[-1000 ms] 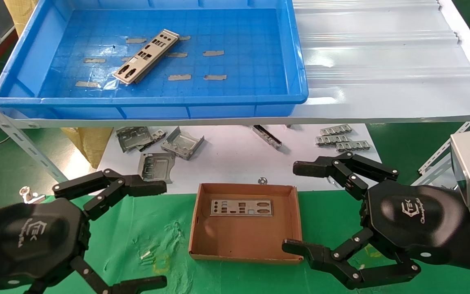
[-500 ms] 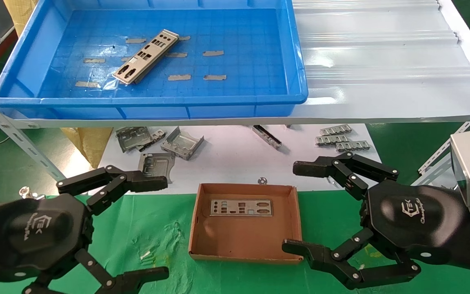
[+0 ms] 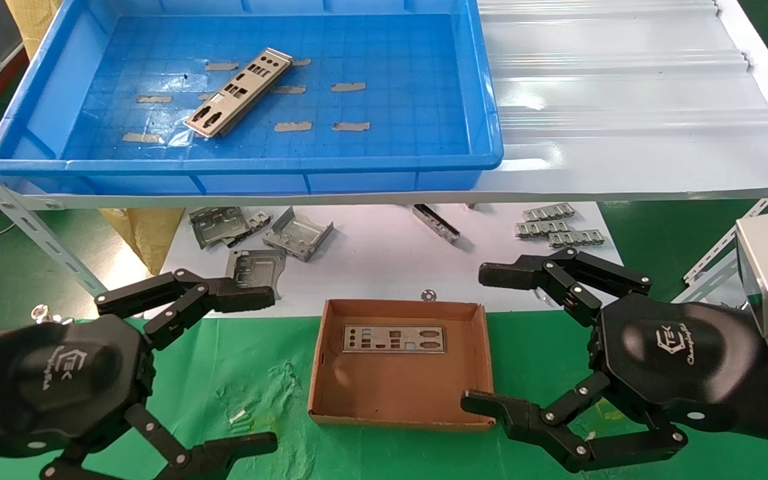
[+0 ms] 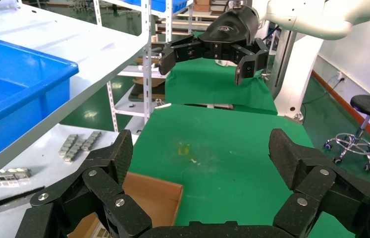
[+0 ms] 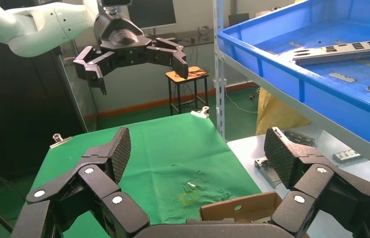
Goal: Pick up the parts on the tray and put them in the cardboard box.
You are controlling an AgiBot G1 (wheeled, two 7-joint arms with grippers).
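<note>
One part [image 3: 239,92], a long punched silver plate, lies aslant on the floor of the blue tray [image 3: 244,163] up on the shelf; the right wrist view shows this part [image 5: 343,51] too. Another part [image 3: 394,339] lies flat in the cardboard box [image 3: 401,393] on the green cloth. My left gripper [image 3: 271,372] hovers open to the left of the box, holding nothing. My right gripper [image 3: 476,338] hovers open at the box's right edge, also holding nothing. In the wrist views, the left gripper [image 4: 200,153] and the right gripper [image 5: 197,148] each stand wide over the cloth.
The tray rests on a white corrugated sheet [image 3: 624,100]. Below it, on white paper, lie bent grey brackets [image 3: 277,240], a narrow strip [image 3: 436,222], ridged metal strips [image 3: 557,227] and a washer [image 3: 429,294]. A shelf strut [image 3: 24,220] runs down at the left.
My left gripper has shifted a little to the right and toward the shelf, still open. The right gripper, the box and both parts have not moved.
</note>
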